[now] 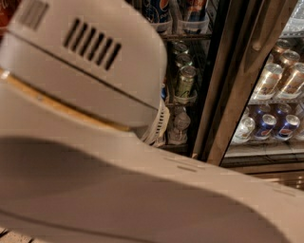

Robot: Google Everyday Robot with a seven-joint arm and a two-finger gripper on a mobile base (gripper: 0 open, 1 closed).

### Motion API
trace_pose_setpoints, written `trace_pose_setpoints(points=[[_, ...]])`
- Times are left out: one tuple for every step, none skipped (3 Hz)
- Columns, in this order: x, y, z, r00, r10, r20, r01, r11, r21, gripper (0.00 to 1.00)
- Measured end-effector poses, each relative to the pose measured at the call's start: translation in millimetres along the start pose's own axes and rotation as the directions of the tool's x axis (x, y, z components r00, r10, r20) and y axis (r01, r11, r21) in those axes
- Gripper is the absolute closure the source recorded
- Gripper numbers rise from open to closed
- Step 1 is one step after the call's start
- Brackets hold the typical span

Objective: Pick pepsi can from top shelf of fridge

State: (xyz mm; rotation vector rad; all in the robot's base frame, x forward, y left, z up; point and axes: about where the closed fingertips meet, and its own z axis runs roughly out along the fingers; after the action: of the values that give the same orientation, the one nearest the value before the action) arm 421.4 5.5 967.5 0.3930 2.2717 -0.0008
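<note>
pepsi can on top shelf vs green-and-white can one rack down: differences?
Colour: the pepsi can is dark blue with a red-white-blue globe; the green-and-white can is pale green and silver. Framing: the pepsi can is cut off by the top edge; the green-and-white can shows whole, lid included. Both stand upright. The gripper is out of view; the arm fills the left and bottom.
</note>
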Motion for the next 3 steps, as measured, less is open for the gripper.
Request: trace_pose_setpoints(points=[[30.1, -0.1, -2.9, 0.996, -0.018, -0.084, 0.018, 0.9998, -0.007, 1.00], [42.6, -21.0, 9.4, 0.991, -0.004, -0.130, 0.010, 0.9986, 0.051, 1.00], [46.8, -59.5, 24.2, 0.990, 0.038, -0.139, -0.018, 0.9893, 0.145, 1.00]])
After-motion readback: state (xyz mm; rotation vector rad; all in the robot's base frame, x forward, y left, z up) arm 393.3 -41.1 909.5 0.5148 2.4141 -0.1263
